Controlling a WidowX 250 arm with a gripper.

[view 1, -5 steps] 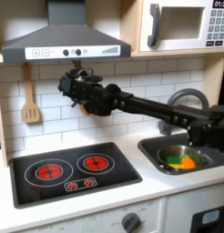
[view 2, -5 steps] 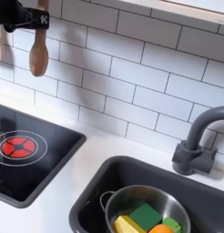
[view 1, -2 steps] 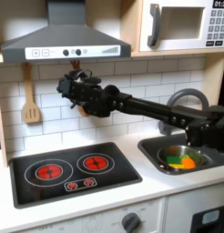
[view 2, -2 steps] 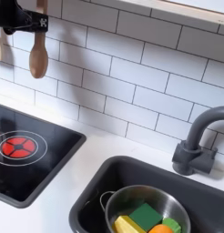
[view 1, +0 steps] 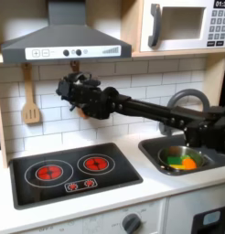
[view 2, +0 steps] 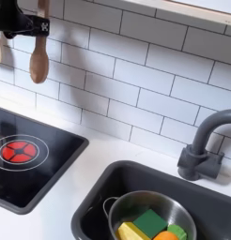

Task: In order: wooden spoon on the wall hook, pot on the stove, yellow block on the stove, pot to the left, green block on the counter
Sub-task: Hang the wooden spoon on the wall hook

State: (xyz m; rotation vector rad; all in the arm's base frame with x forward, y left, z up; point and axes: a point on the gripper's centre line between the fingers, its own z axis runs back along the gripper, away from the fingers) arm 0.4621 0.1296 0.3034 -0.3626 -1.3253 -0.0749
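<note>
My gripper [view 1: 69, 90] reaches left along the tiled wall above the stove [view 1: 73, 174] and is shut on the handle of the wooden spoon [view 2: 39, 58]. The spoon hangs bowl-down from the gripper [view 2: 37, 20] at the second exterior view's top left. The steel pot [view 2: 150, 214] sits in the sink [view 2: 97, 192]. It holds a yellow block [view 2: 130, 231], a green block [view 2: 150, 223] and an orange piece [view 2: 166, 236]. In the first exterior view the pot [view 1: 181, 160] is at the right. I cannot make out the wall hook.
A wooden spatula [view 1: 30, 102] hangs on the wall left of the gripper, seen at the left edge as spatula [view 2: 0, 42]. A grey faucet [view 2: 207, 141] stands behind the sink. White counter [view 2: 84, 173] lies between stove [view 2: 19, 155] and sink. A range hood [view 1: 59, 41] sits overhead.
The gripper has shifted slightly left along the wall with the spoon still in it. The pot and blocks have not moved.
</note>
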